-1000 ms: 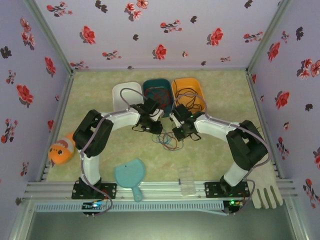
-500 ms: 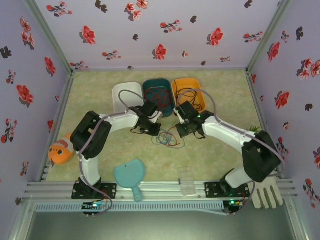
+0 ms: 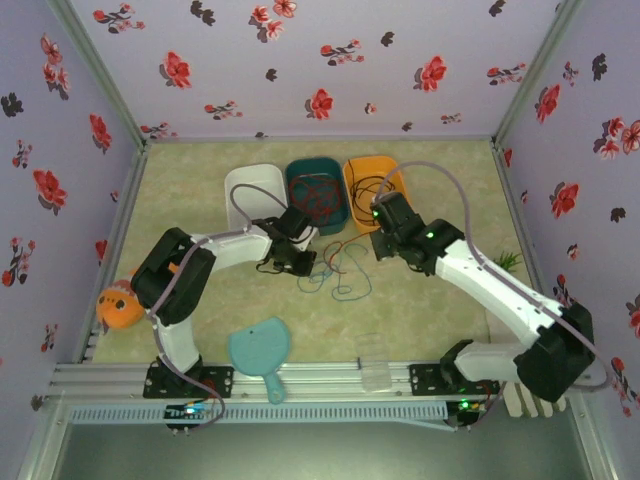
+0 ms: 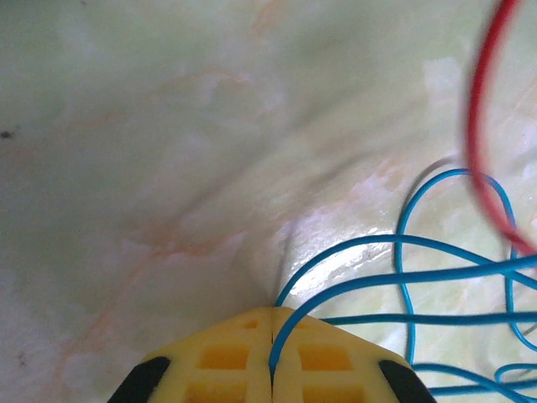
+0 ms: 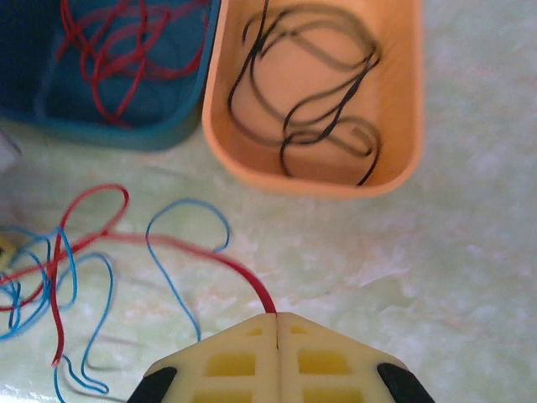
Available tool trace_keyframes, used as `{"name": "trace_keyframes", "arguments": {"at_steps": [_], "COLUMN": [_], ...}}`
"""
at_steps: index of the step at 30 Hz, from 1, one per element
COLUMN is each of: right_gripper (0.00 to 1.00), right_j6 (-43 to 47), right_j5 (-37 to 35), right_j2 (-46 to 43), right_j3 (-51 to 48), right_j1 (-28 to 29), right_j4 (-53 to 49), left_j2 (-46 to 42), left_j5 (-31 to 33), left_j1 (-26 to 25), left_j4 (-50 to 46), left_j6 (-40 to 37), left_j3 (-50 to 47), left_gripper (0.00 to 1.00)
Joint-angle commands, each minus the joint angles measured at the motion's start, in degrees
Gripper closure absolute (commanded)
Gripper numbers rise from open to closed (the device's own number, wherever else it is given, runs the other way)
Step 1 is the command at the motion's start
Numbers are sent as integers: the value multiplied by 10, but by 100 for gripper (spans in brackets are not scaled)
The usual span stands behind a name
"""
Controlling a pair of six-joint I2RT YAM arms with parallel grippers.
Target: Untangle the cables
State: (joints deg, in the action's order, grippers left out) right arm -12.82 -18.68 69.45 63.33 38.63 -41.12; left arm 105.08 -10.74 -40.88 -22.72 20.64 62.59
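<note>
Drawn away, right end effector [image 5: 275, 315] pinches red cable [image 5: 214, 256]; left end effector [image 4: 271, 312] pinches blue cable [image 4: 401, 277].

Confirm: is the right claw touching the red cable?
Touching. In the right wrist view the red cable runs into the seam of the shut right claw, pinched there.

Left arm [image 3: 238, 246] and right arm [image 3: 490, 285]: white links, black joints, looping grey cables [image 3: 425, 165]. Left fingers [image 4: 220, 363] and right fingers [image 5: 228, 363]: yellow, square recesses, black corners.
</note>
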Motion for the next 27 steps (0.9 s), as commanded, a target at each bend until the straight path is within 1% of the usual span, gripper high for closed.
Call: {"name": "trace_keyframes", "arguments": {"at_steps": [1, 7, 9, 11, 12, 14, 17, 19, 21, 23, 27], "right_gripper": [100, 100, 100, 100, 100, 99, 89, 77, 70, 68, 65], "right_j6": [-18, -10, -3, -1, -3, -7, -23, -35, -47, -58, -87], "right_j5": [-65, -109, -104, -79, -48, 36, 97, 133, 163, 176, 179], "right_j2": [-38, -82, -89, -83, -75, -44, 21, 58, 86, 114, 168], "right_j3": [44, 94, 102, 103, 98, 85, 57, 29, 5, -6, -14], "right_j1": [0, 0, -2, -5, -10, -18, -16, -15, -16, -15, -14], "right_j4": [-36, -65, -71, -75, -77, -81, -87, -73, -51, -44, -47], "left_j2": [-1, 2, 1, -2, -3, -6, -7, -5, -4, -3, -3], "left_j5": [30, 31, 31, 31, 31, 30, 30, 30, 30, 30, 30], "left_j1": [-2, -2, -2, -2, -1, -2, -2, -2, -1, -2, -2], "left_j4": [-50, -49, -48, -47, -45, -42, -42, -41, -41, -42, -43], "left_j6": [8, 6, 6, 6, 7, 8, 8, 9, 10, 9, 11], "left_j3": [-20, -23, -24, -25, -26, -26, -23, -21, -18, -16, -16], "left_gripper": [100, 100, 100, 100, 100, 100, 100, 100, 100, 100, 100]}}
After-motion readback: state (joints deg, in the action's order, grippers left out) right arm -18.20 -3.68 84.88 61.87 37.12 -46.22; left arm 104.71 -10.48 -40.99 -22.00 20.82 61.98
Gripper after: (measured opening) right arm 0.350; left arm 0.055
